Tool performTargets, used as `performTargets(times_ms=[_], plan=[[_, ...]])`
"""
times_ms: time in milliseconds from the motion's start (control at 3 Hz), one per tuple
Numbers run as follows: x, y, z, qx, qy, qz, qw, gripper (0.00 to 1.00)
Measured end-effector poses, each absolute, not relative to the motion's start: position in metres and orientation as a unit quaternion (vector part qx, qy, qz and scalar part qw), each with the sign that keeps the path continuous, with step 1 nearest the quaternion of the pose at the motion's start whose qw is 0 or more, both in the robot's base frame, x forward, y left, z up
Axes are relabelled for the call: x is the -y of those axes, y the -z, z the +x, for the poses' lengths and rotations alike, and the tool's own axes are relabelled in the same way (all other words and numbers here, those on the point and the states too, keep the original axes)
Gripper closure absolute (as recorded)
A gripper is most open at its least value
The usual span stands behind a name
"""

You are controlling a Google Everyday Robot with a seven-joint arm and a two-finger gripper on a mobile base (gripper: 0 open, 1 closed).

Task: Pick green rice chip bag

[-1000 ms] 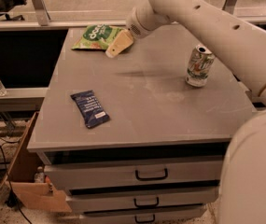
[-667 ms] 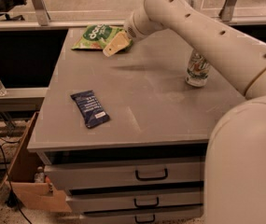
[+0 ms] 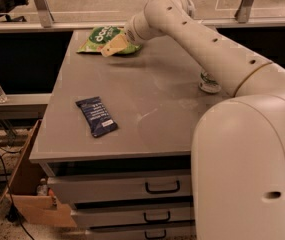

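The gripper (image 3: 111, 48) is at the far edge of the grey table (image 3: 157, 109), over the right part of the green rice chip bag (image 3: 97, 36). A dark blue bar wrapper (image 3: 96, 116) lies flat near the front left, well apart from them. The arm (image 3: 207, 49) hides most of a can (image 3: 209, 85)

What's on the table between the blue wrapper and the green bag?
Only bare tabletop, in the camera view; the gripper sits at the green bag.

Arm stretched from lower right to far upper left; gripper (image 3: 113, 47) low, angled down-left.
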State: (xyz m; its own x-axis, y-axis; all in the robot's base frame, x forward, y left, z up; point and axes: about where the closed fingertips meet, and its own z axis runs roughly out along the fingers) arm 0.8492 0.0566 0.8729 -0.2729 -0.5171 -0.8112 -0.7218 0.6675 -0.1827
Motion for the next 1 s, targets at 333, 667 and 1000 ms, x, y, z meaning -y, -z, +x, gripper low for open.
performTargets(times_ms=[333,667,1000], plan=[[-0.064,-0.861,0.866,-0.798,-0.123,-0.373,0.457,0.00],[-0.066,-0.850,0.878,-0.804,-0.115,-0.365,0.455,0.16],[-0.067,-0.847,0.880,-0.806,-0.109,-0.366,0.452,0.39]])
